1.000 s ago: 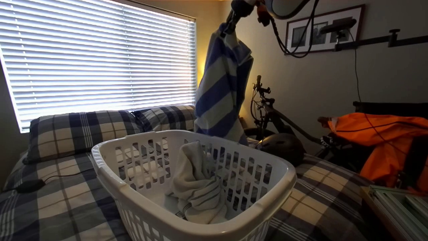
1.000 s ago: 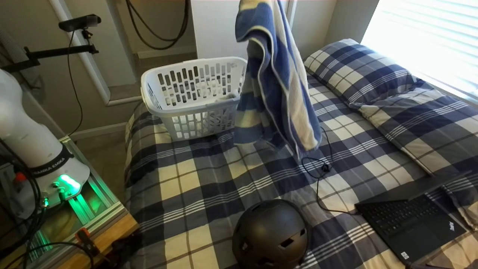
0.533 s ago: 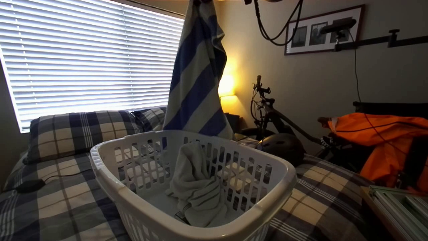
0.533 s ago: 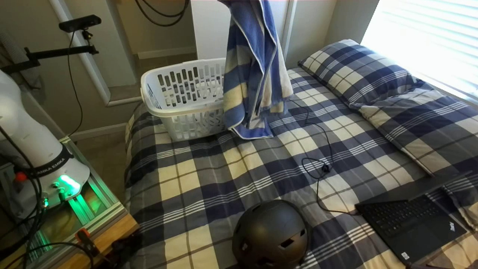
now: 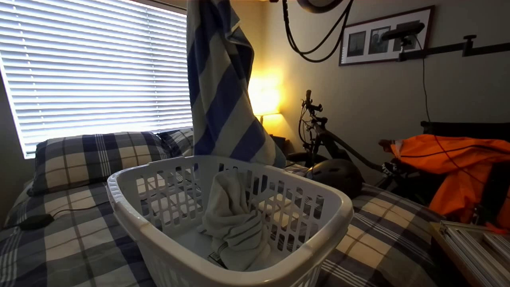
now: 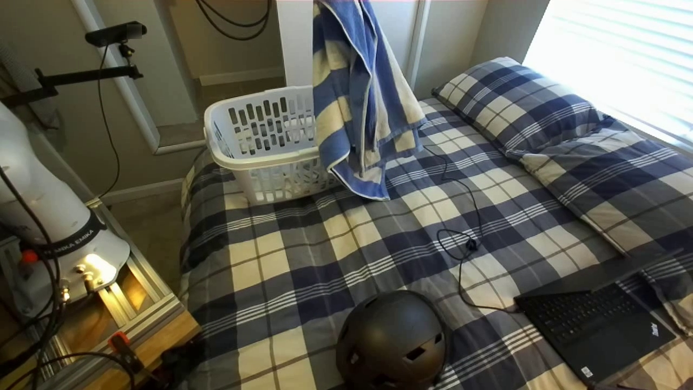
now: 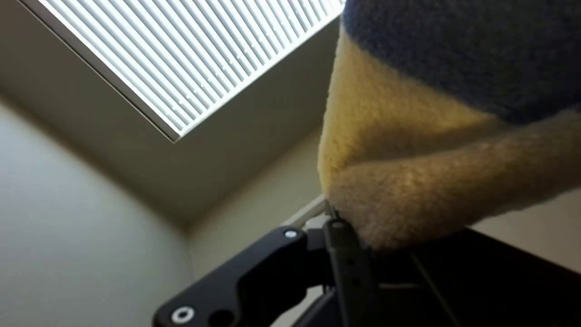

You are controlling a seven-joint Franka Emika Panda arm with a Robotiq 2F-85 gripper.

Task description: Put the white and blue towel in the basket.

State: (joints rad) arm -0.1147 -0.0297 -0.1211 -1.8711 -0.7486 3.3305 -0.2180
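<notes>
In an exterior view, see the white and blue towel (image 5: 225, 91) hanging in folds from the top of the view, behind the far rim of the basket (image 5: 247, 276) and outside it. Down inside the basket, a rumpled cream-grey cloth (image 5: 235, 227); farther back, a plaid pillow (image 5: 95, 161), a lit lamp (image 5: 266, 101) and, well apart, some orange fabric (image 5: 450, 153). In an exterior view, find the towel outside the basket, hanging just beside it over the plaid bed (image 6: 270, 244) and hiding one end of the basket. Cannot tell whether touching the basket wall. On the bed, a black cable (image 6: 471, 245), a dark helmet (image 6: 392, 338) and an unfolded laptop (image 6: 601, 325). In the wrist view, pinching a bunched end of the towel between the jaws of the gripper (image 7: 356, 238), with the folds spreading outward and covering part of it. Beyond, bright window blinds (image 7: 204, 50).
</notes>
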